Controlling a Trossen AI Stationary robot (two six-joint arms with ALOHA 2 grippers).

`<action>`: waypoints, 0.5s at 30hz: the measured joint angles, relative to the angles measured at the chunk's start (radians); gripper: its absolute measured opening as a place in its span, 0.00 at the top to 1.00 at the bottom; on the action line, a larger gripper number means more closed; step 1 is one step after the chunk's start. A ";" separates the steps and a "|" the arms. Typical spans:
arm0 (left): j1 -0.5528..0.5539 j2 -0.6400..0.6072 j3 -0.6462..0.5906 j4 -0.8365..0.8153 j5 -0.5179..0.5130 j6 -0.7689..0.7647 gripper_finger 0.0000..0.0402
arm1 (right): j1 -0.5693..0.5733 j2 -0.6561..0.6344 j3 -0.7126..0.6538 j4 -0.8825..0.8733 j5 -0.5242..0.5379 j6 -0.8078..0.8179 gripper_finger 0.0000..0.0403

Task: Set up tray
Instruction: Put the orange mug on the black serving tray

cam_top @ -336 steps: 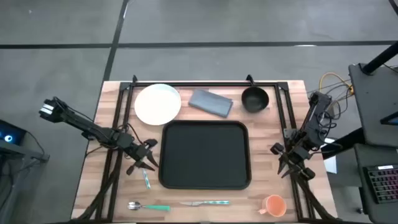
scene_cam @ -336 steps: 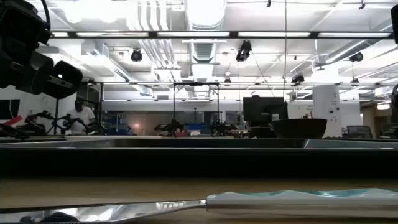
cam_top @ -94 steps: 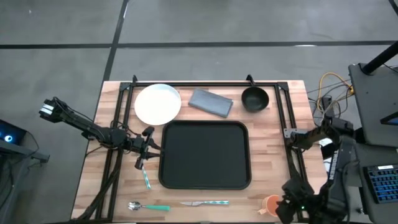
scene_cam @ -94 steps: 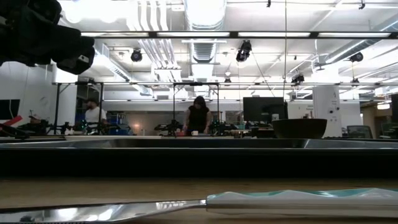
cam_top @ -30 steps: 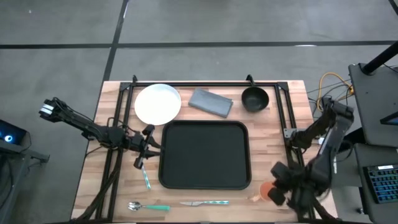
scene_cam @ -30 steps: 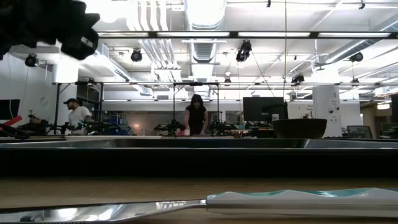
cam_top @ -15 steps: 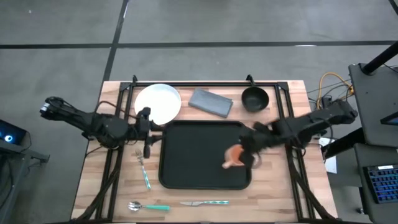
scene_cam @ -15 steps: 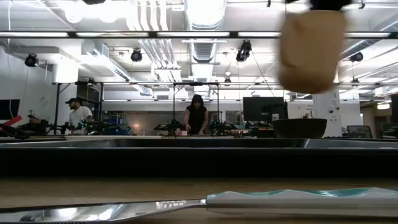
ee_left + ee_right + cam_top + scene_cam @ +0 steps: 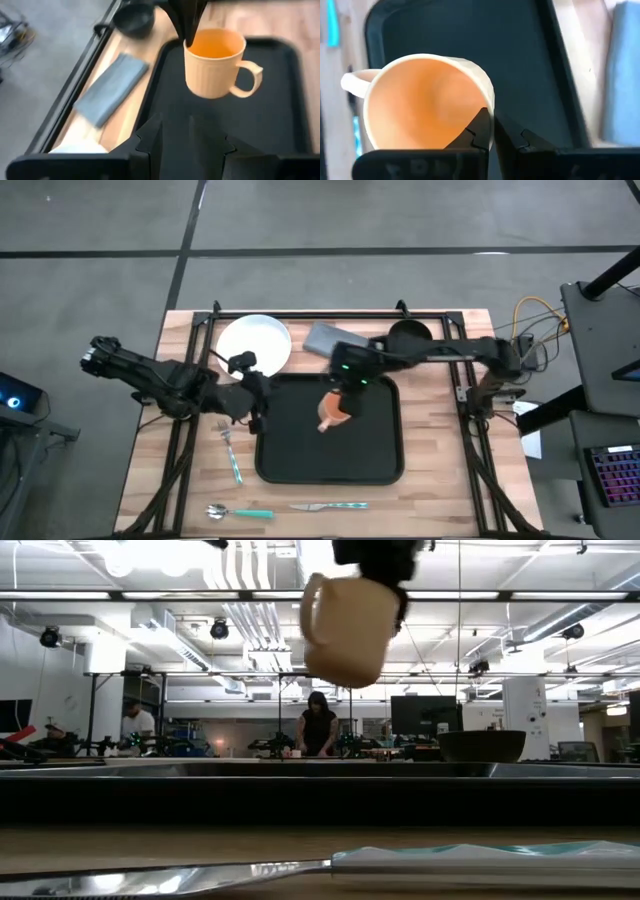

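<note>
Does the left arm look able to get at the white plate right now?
Probably yes: the left gripper hovers near the white plate, with nothing between them.

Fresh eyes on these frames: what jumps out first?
The orange mug, pinched by its rim in the right gripper and hanging in the air over the middle of the black tray. Next, the left gripper at the tray's left edge, pointing at the mug.

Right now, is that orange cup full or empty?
Empty: the cup, pinched at its rim by the right gripper, shows a bare inside.
</note>
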 joint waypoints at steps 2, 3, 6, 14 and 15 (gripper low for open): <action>0.000 0.004 0.002 -0.037 -0.004 -0.028 0.80 | -0.019 0.085 0.127 -0.064 0.001 -0.046 0.98; 0.000 0.001 0.001 -0.048 -0.005 -0.040 0.80 | -0.027 0.124 0.188 -0.087 0.001 -0.054 0.98; 0.000 -0.016 -0.017 -0.058 -0.005 -0.056 0.80 | -0.047 0.233 0.356 -0.112 0.038 -0.042 0.98; 0.001 -0.042 -0.069 -0.151 -0.138 -0.252 0.80 | -0.075 0.424 0.668 -0.100 0.154 -0.005 0.98; 0.001 -0.042 -0.076 -0.161 -0.152 -0.271 0.80 | -0.078 0.431 0.671 -0.066 0.153 0.005 0.98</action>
